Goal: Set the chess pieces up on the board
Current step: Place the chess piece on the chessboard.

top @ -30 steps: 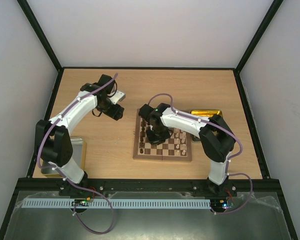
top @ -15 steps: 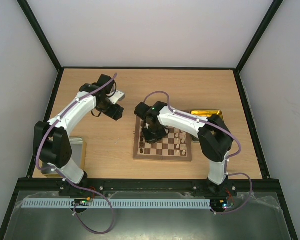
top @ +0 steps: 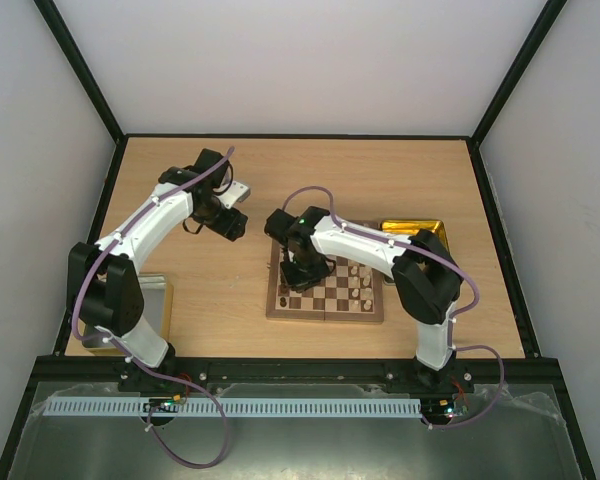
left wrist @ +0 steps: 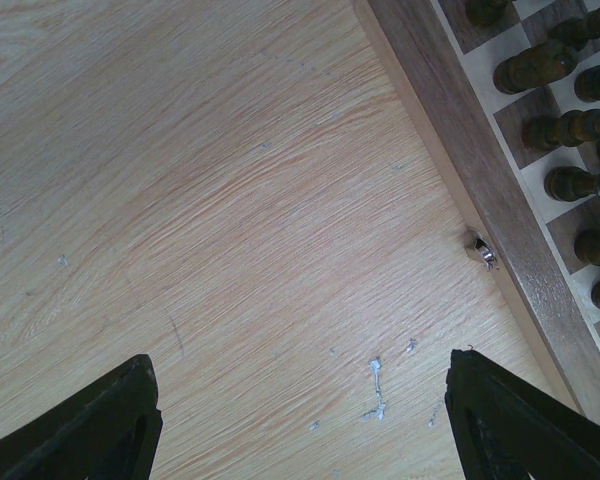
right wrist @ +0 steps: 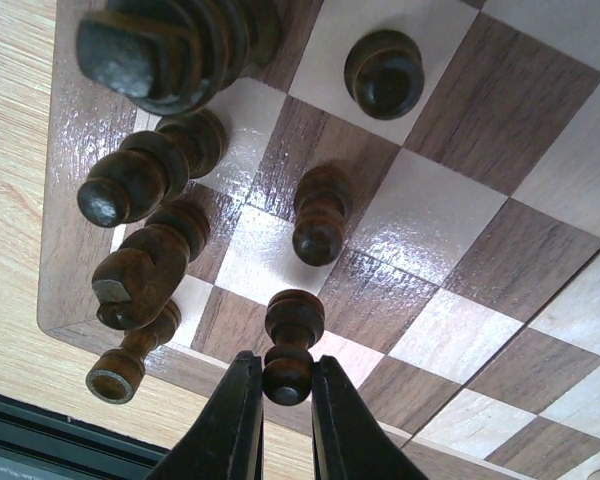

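Your right hand is clenched on a dark pawn at the board edge. Dark chess pieces crowd just ahead-left of it. Your left hand is released wide over bare bench, with the board border on its right.

The square wooden chessboard is checkered in dark brown and cream and is bordered in mid-brown. The small turned wooden chessmen along its left edge are stained dark brown. The wooden table is grained in pale tan. The shiny rectangular tray at the far right is coloured yellow.
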